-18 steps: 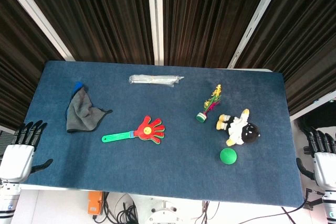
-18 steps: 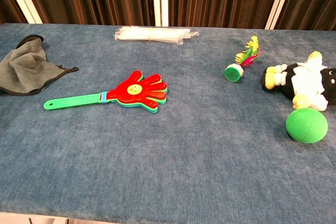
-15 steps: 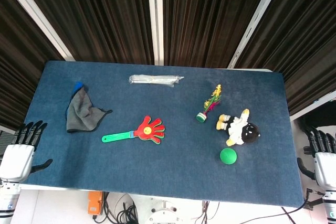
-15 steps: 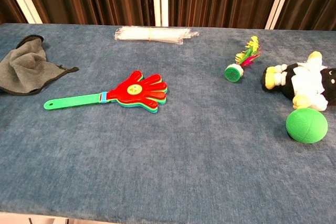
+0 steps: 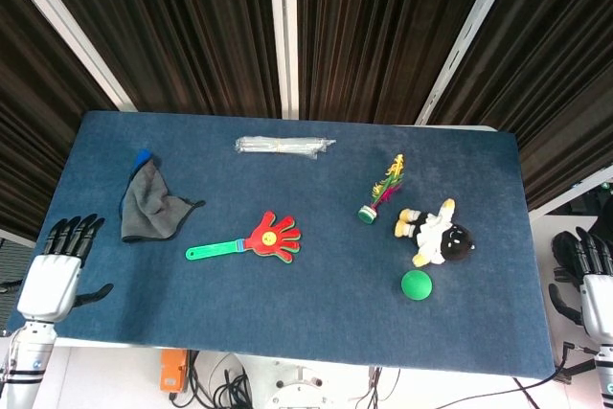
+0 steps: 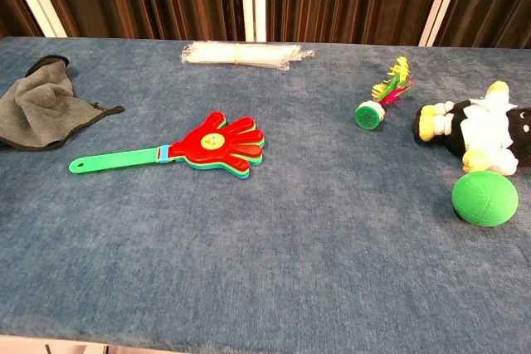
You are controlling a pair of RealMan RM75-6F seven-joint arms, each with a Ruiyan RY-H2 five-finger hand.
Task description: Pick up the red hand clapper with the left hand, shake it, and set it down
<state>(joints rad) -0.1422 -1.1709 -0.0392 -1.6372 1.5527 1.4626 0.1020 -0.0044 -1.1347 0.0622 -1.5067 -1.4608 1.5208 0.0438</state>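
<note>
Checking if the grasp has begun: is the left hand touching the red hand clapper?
Apart. Head view shows the left hand at the table's near-left edge, bare blue cloth between it and the red hand clapper.

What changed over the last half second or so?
The left hand moved slightly inward over the table's near-left corner, open and holding nothing. The right hand stayed nearly still beside the table. The red hand clapper and other items stayed put.

The left hand (image 5: 59,271) moved in over the near left corner of the table (image 5: 287,304), fingers spread and empty. The right hand (image 5: 586,277) barely moved.
</note>
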